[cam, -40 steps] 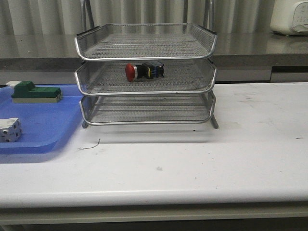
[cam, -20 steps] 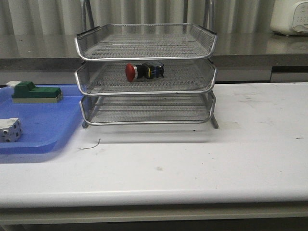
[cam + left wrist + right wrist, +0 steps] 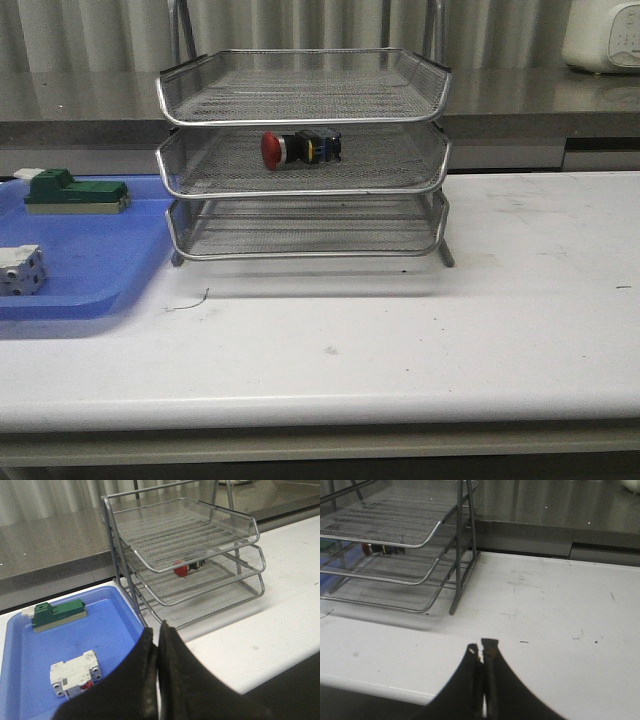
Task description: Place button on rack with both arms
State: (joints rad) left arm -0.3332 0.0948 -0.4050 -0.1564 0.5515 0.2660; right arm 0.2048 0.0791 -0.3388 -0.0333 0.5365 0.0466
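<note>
**Button at rest on the middle tier, both arms pulled back**

A white tabletop (image 3: 420,340) runs in front of a grey counter and pale curtains, with the rack (image 3: 303,150) standing toward its back and a blue tray (image 3: 90,270) at its left. The button (image 3: 300,148) lies on its side on the rack's middle tier, red cap to the left, free of any end effector. Over the last second it has barely shifted, a slight settling at most, and nothing else on the tabletop has moved. That suggests the placement is done and the part is stable on the mesh.

No arm shows in the front view. In the wrist views, the left end effector (image 3: 159,645) is closed with its fingers pressed together and holding nothing, hanging above the tray's near edge. The right end effector (image 3: 482,652) is likewise closed and empty, over bare tabletop well apart from the rack.

A green-and-white block (image 3: 75,192) and a white part (image 3: 20,270) remain in the tray. By my reading the task is finished.
</note>
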